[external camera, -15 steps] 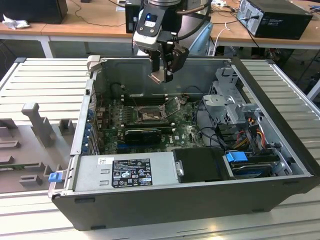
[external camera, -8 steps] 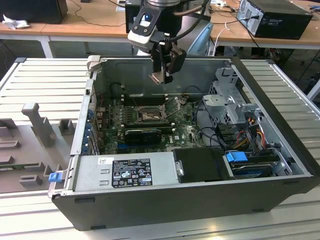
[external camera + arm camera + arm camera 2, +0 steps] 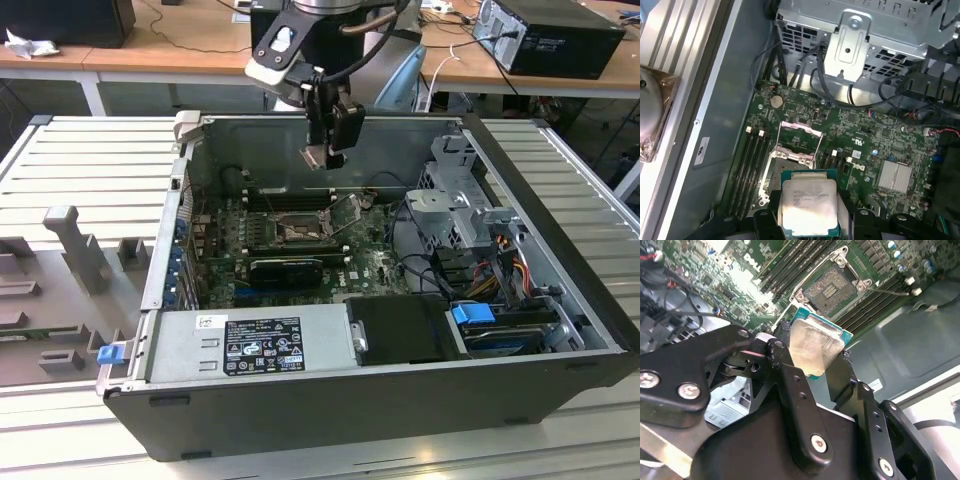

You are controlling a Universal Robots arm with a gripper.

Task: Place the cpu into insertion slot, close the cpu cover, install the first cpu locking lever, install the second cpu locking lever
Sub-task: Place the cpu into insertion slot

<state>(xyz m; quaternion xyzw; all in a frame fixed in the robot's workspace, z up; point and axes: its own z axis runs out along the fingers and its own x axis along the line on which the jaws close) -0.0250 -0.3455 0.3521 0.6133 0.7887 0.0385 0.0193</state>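
Gripper (image 3: 322, 155) is clamped on the cpu (image 3: 316, 157). In the second wrist view the two black fingers (image 3: 785, 365) pinch opposite edges of the chip, with its silvery-grey lid (image 3: 815, 347) facing the camera and a green edge showing at one corner. In the first wrist view I see the same grip: cpu (image 3: 809, 205) flat between the finger tips, metal top up.

Position: in the exterior view the chip hangs in the air inside the open computer case (image 3: 400, 405), well above the motherboard (image 3: 375, 262) and not touching it. It is close to the case's far wall.

Insertion slot (image 3: 300, 232) is bare. In the second wrist view its dark contact field (image 3: 832, 286) is exposed inside the metal rim. In the first wrist view the slot (image 3: 785, 167) sits just past the held chip, partly hidden by it.

The cpu cover (image 3: 816, 145) stands raised off the slot, and I can see green board through its window.

Nearby:
- long black memory slots (image 3: 750, 160) run beside the socket
- a coin cell (image 3: 776, 101) sits beyond the cover
- a finned heatsink (image 3: 895, 176) is off to one side
- the metal drive cage (image 3: 855, 40) has black cables (image 3: 820, 80) trailing down onto the board
- in the exterior view, the power supply (image 3: 250, 342) lies along the case's near edge
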